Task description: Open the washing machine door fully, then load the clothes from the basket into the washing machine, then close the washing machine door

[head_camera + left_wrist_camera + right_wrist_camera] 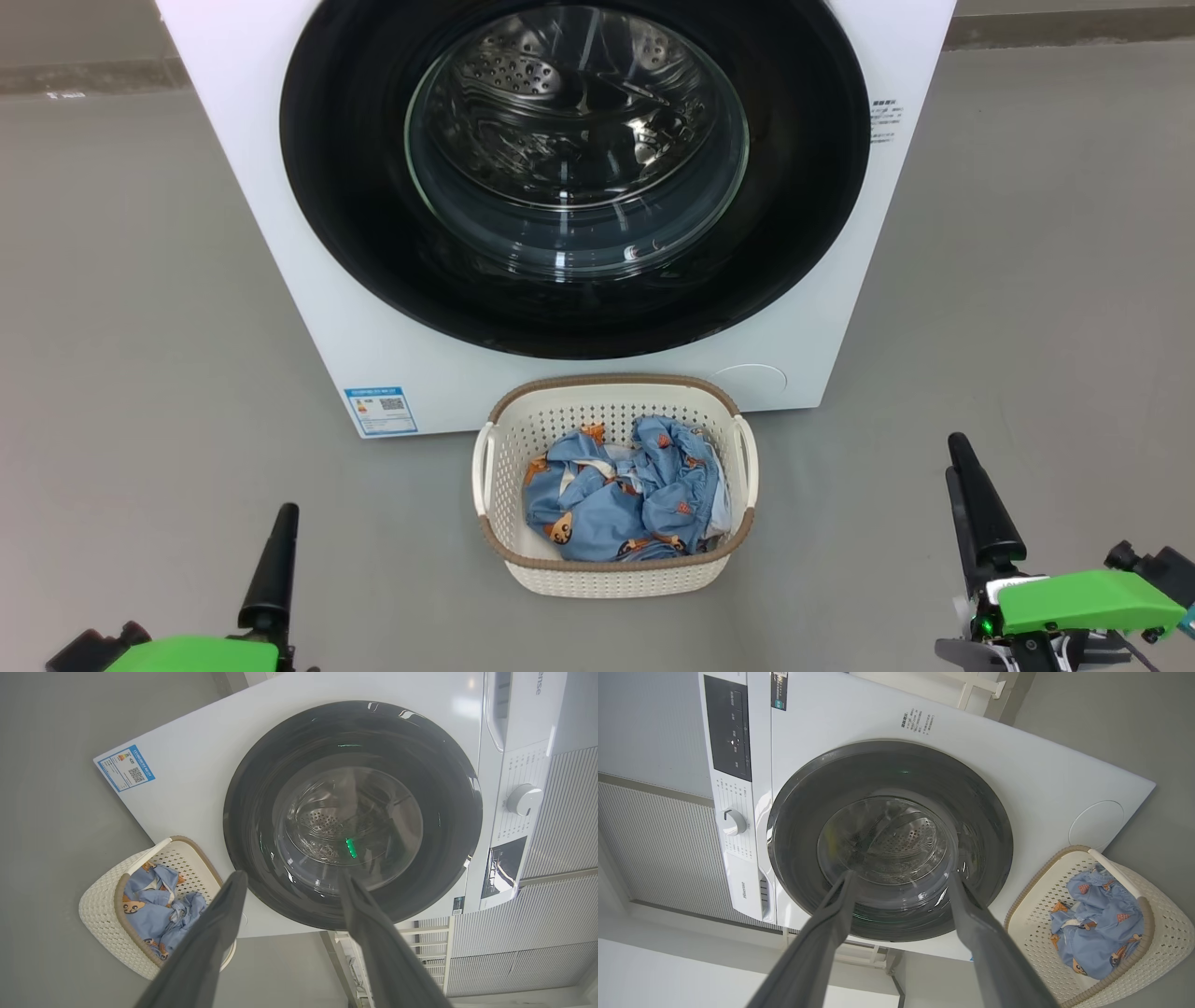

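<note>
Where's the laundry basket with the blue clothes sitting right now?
In the head view the basket sits on the floor at lower centre, just in front of the washing machine, below its closed round door.

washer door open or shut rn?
Shut. The washing machine door sits flush against the washing machine front, its black rim seated all round.

1. The washing machine (392, 373) is showing white, the washing machine door (355, 233) glossy black.
2. The basket (616, 579) is showing cream, brown-rimmed.
3. The clothes (607, 509) are showing light blue with orange-brown figures.
</note>
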You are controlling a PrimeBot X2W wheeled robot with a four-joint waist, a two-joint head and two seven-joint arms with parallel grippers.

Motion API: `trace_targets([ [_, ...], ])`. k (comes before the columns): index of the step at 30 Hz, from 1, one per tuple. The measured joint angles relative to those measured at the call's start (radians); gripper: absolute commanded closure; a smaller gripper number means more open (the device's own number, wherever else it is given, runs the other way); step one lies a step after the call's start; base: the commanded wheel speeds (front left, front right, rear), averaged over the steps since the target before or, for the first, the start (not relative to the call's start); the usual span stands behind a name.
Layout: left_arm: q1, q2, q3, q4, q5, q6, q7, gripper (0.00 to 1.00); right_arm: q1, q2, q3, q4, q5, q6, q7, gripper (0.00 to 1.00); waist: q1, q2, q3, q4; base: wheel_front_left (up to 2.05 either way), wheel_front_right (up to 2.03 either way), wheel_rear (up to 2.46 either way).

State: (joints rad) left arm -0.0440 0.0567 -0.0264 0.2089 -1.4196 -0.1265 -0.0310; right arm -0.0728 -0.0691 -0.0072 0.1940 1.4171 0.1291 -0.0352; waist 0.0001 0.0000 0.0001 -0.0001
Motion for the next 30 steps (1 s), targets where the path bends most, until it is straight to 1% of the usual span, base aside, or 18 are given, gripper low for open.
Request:
trace_targets([
  [7, -0.005, 0.014, -0.015, -0.008, 0.115, 0.0, -0.024, 0.0, -0.012, -0.013, 0.031, -0.011, -0.096, 0.0, -0.02, 0.0, 0.0, 0.0, 0.001, -0.001, 0.0, 0.0, 0.0],
  [18, -0.015, 0.015, -0.033, -0.011, 0.306, 0.0, -0.053, 0.0, -0.034, -0.032, 0.069, -0.025, -0.257, 0.0, -0.05, 0.0, 0.0, 0.0, 0.0, -0.001, 0.0, 0.0, 0.0],
  [30, -0.023, 0.03, -0.049, -0.02, 0.56, 0.008, -0.085, 0.0, -0.046, -0.04, 0.089, -0.009, -0.497, 0.0, -0.081, 0.0, -0.0001, 0.0, -0.001, -0.001, 0.0, 0.0, 0.0],
])
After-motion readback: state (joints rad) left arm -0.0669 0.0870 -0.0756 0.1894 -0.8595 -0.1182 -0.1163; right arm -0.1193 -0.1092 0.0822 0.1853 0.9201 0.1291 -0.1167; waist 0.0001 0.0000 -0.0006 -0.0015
